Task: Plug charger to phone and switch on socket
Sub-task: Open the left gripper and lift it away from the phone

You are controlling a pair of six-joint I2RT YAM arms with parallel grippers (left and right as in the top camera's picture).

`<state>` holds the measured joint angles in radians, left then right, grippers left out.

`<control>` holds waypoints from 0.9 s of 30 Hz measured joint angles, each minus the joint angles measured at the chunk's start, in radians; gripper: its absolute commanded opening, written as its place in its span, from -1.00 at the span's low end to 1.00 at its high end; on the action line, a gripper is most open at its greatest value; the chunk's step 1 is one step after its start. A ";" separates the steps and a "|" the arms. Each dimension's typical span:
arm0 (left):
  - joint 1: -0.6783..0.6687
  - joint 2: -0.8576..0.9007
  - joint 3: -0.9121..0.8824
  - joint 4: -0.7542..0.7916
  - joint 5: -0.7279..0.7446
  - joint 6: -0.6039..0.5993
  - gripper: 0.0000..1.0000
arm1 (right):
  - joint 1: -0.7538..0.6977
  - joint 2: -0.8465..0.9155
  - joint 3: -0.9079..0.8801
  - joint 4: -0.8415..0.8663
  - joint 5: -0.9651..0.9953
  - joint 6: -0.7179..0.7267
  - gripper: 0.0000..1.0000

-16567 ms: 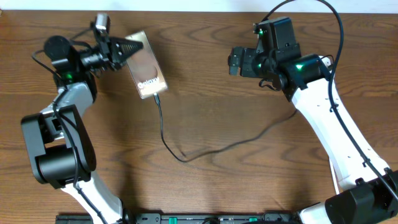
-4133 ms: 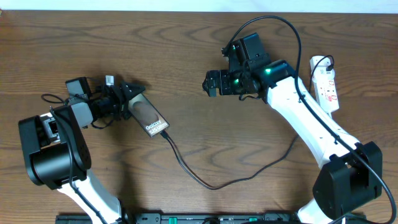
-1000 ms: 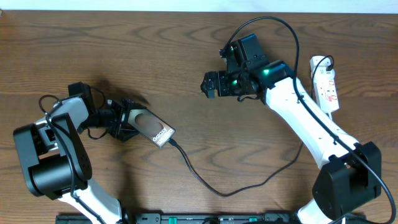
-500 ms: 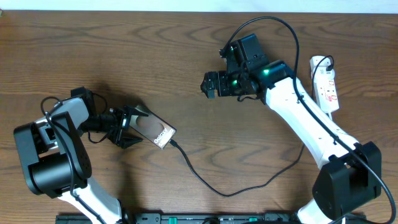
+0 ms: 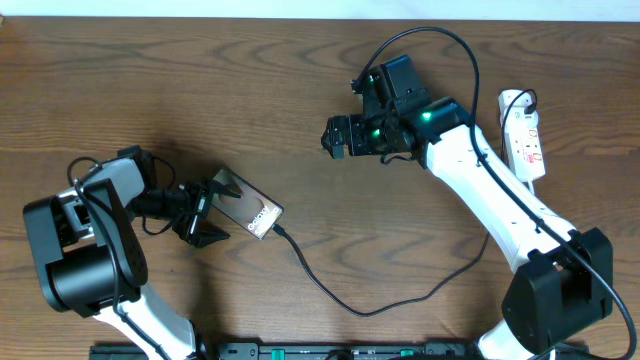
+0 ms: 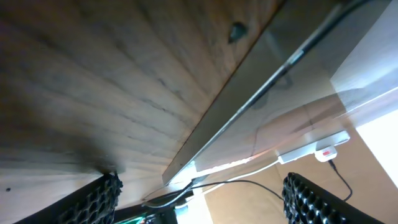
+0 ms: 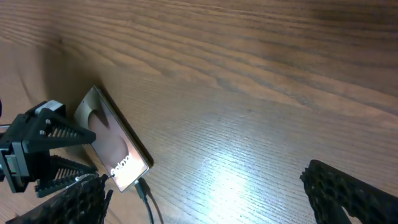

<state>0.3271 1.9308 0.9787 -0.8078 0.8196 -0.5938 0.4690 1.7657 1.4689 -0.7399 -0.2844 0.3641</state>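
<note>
The left gripper sits low at the left of the bench. Its jaws are spread wide and hold nothing, and the left wrist view shows only open space between its fingers. Its fingertips reach the left end of the phone. From these angles it is hard to say whether they touch it or stop just short.

The phone lies at a slant on the bench, just right of that gripper, with its glossy brown face and white lettering turned up. The right wrist view shows the same phone with the left gripper at its side.

The charger is plugged into the phone's near right end. Its thin black cable loops toward the near edge, then rises to the right and passes behind the right arm.

The right gripper hangs over the middle of the bench, far from the phone. It is wide open and empty, with bare wood between its fingers.

The socket, a white strip with red marks, lies along the far right, well apart from both grippers.
</note>
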 measured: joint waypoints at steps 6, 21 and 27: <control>-0.010 -0.020 0.011 -0.004 -0.036 0.038 0.72 | 0.000 0.000 0.000 0.001 0.000 -0.002 0.98; 0.000 -0.401 0.108 0.071 -0.340 0.315 0.72 | 0.000 0.000 0.000 0.018 0.002 -0.002 0.99; 0.000 -0.663 0.111 0.064 -0.355 0.422 0.72 | 0.000 0.000 0.000 0.019 0.002 -0.002 0.98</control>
<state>0.3271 1.2678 1.0893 -0.7441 0.4644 -0.1719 0.4690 1.7657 1.4689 -0.7204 -0.2825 0.3626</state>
